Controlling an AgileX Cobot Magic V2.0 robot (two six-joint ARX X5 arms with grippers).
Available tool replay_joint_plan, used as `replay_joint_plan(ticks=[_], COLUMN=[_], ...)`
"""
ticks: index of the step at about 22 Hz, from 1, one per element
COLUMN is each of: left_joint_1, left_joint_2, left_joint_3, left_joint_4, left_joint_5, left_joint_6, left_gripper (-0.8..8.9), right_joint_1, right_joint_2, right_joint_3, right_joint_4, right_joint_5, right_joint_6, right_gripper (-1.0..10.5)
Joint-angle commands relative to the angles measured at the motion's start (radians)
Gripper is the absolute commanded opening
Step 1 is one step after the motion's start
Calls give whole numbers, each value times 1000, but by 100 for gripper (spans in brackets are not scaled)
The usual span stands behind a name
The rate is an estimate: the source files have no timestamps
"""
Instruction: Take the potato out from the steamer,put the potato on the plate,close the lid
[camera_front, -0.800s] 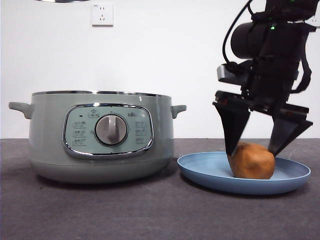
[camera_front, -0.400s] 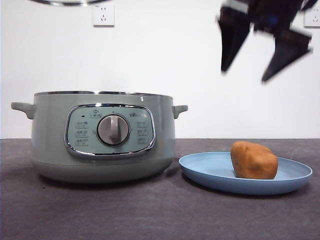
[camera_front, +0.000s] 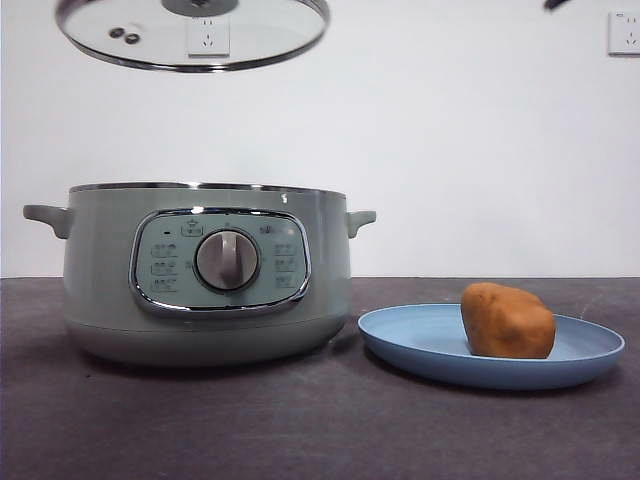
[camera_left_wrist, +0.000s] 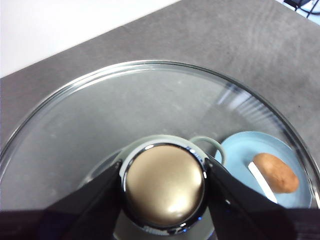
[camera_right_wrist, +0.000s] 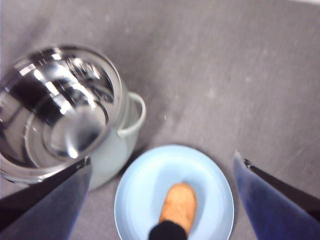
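A plain white wall (camera_front: 450, 150) carries two white power sockets (camera_front: 207, 35), above a dark grey, faintly speckled worktop (camera_front: 300, 430).

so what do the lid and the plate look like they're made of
The lid looks like clear glass in a shiny chrome-like rim: the wall socket shows through it. Its knob, gripped by the left gripper, looks glossy and metallic. The plate seems matte light-blue plastic or ceramic, with no glare; which one is unclear.

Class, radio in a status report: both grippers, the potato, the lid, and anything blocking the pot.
Left gripper shut on lid knob, high above steamer. Right gripper open, empty, high over plate. Potato on plate. Steamer open, nothing in the way.
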Motion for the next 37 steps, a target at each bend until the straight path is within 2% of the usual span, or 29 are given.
replay_joint_plan(ticks=[1,8,15,18,21,29,30,33,34,37], left_joint_1=[-12,-15,-42,-43,-43,-47,-47,-46,-45,-45], left_joint_2=[-14,-29,-29,-29,-21,0,0,-1,-1,-2], left_joint_3=[-80,-351,-452,-488,-534,-558,-558,-557,-556,-547], left_joint_4=[81,284,390,418,429,396,397,418,428,449], left_joint_5=[-19,-28,-35,-39,-85,-87,-87,-89,-89,-89], left_joint_6=[1,-41,-44,-44,-44,-45,-45,-53,-64,-79], left_gripper=[-8,-8,-8,-8,-8,1,13,323,377,386], right_joint_1=[-8,-11,-11,-11,-11,-11,-11,-11,-11,-11], right_joint_2=[-3,-3,-3,-3,-3,-3,-3,-3,-3,-3], right_joint_3=[26,42,42,42,42,42,42,42,42,42], right_joint_4=[-9,-20,-24,-24,-24,-23,-23,-23,-23,-23], right_joint_5=[3,3,3,3,3,3,3,2,0,0], right_joint_6=[6,6,7,7,7,7,7,7,7,7], right_gripper=[473,473,472,472,472,472,472,472,472,472])
